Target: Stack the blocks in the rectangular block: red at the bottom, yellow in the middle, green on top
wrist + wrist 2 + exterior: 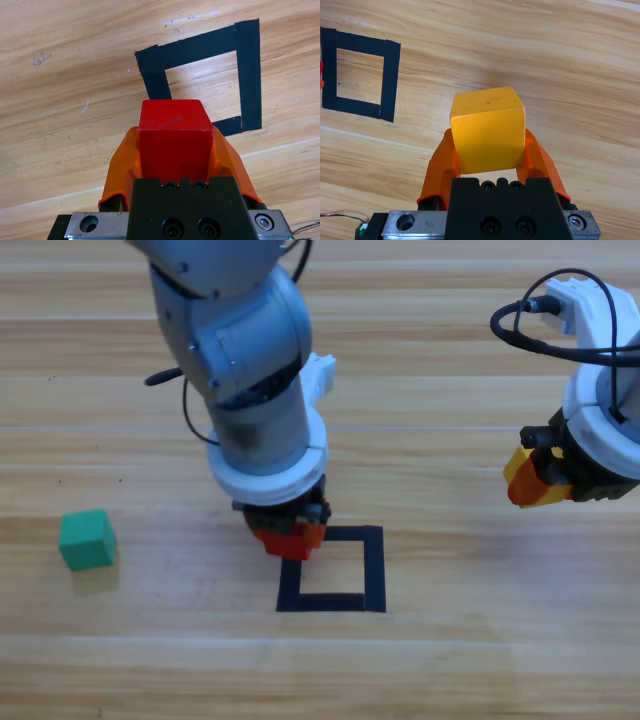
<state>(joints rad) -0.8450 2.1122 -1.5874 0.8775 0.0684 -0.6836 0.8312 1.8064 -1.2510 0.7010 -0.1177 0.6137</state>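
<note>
My left gripper (291, 538) is shut on the red cube (283, 543) (173, 137) and hangs over the left edge of the black tape square (375, 568) (249, 75). At the right side of the table my right gripper (535, 483) is shut on the yellow cube (522, 474) (487, 129), held above the wood well right of the tape square (388, 82). The green cube (87, 539) rests on the table at the far left, away from both grippers.
Black cables (540, 335) loop from the right arm near the top right. A thin cable (190, 410) trails from the left arm. Bare wood lies between the tape square and the right gripper.
</note>
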